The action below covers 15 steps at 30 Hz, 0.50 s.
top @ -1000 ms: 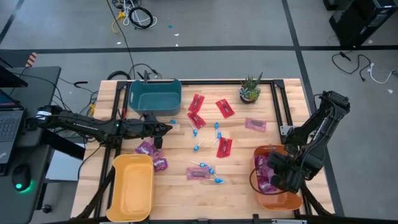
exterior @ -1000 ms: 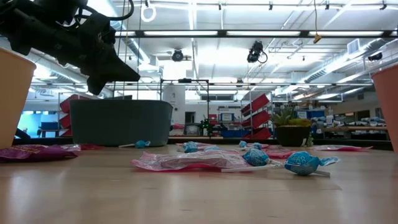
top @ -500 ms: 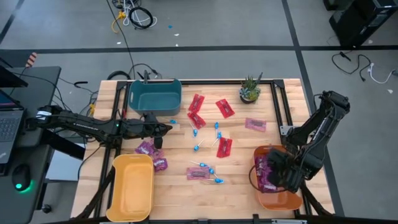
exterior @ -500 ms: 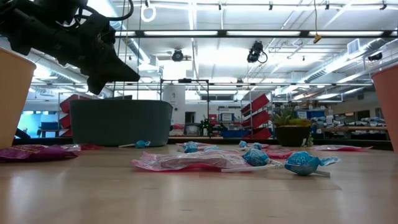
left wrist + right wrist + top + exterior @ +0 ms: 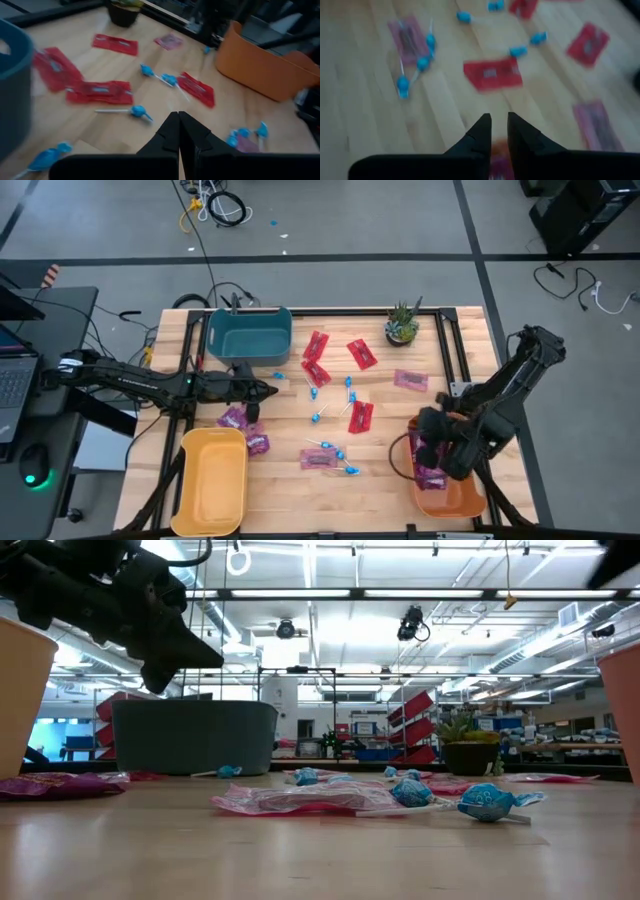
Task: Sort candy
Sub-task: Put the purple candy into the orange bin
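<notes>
The right hand hangs over the far left corner of the orange bin, fingers a narrow slit apart and grasping nothing that I can see. Purple packets already lie in the bin just beneath it.

Ahead of that hand, spread over the table, wait red packets and blue lollipops. Their thin sticks cross a pink wrapper, so a pinch there could drag two kinds at once. Flat packets may also slip from the fingertips.

The left hand is clenched on nothing, hovering beside the teal bin, with more purple packets just below it and the yellow bin nearby.
</notes>
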Available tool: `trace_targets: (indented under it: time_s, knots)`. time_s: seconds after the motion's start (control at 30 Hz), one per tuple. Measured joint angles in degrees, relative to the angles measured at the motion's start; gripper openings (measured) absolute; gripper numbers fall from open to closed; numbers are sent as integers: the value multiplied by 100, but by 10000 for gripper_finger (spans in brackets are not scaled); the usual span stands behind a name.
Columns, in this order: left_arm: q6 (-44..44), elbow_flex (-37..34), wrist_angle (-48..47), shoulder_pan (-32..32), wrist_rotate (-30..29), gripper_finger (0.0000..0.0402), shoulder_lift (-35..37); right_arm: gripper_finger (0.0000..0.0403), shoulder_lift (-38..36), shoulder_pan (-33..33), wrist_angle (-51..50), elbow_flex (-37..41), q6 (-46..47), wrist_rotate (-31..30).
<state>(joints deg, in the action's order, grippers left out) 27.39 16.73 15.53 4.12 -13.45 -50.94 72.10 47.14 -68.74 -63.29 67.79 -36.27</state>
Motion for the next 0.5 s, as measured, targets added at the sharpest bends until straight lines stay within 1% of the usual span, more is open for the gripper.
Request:
trace_targets:
  time_s: [0.13,0.27,0.33,0.4,0.5]
  knots:
    - [23,0,5,2,244,1,0,40,0,-647,1057,2,-1325,-127]
    - [27,0,94,2,247,1,0,34,0,-1252,2896,137,-3265,-119]
    - [11,0,332,2,246,1,0,32,0,-1519,4023,276,-4266,76]
    - [-139,0,634,2,244,1,14,29,0,-1747,4955,439,-5070,382]
    - [-387,0,1049,2,248,1,47,24,81,-2052,6196,638,-5915,773]
